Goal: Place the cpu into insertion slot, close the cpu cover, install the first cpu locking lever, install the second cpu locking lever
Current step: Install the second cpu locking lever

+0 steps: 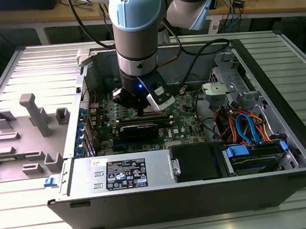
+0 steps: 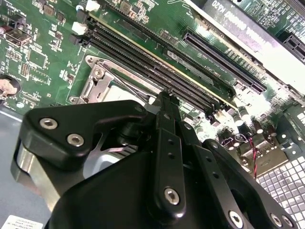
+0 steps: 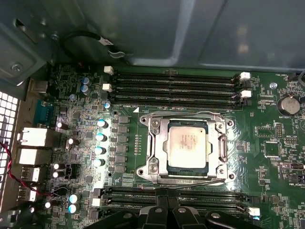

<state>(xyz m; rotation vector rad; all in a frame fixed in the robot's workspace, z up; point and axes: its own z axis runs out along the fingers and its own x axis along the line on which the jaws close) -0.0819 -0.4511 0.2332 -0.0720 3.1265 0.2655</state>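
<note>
In the first wrist view the cpu (image 3: 187,144), silver-grey on top, lies flat in the insertion slot (image 3: 148,170). The cpu cover (image 3: 158,143) lies down around it as a metal frame. A thin wire locking lever (image 3: 200,181) runs along the socket's edge nearest the gripper, and another lever (image 3: 190,114) runs along the far edge. My gripper (image 3: 167,194) hangs just beside the near lever with its black fingers together and nothing between them. The second wrist view has the gripper (image 2: 167,99) over the socket's metal corner (image 2: 101,82). In the exterior view the gripper (image 1: 141,109) is low inside the open computer case.
Long black memory slots (image 3: 176,88) flank the socket on both sides. A long black card (image 1: 138,129) lies just in front of the gripper. The power supply (image 1: 121,172), drive bay cables (image 1: 247,126) and case walls (image 1: 283,106) surround the board. A grey fixture (image 1: 33,116) stands outside the case.
</note>
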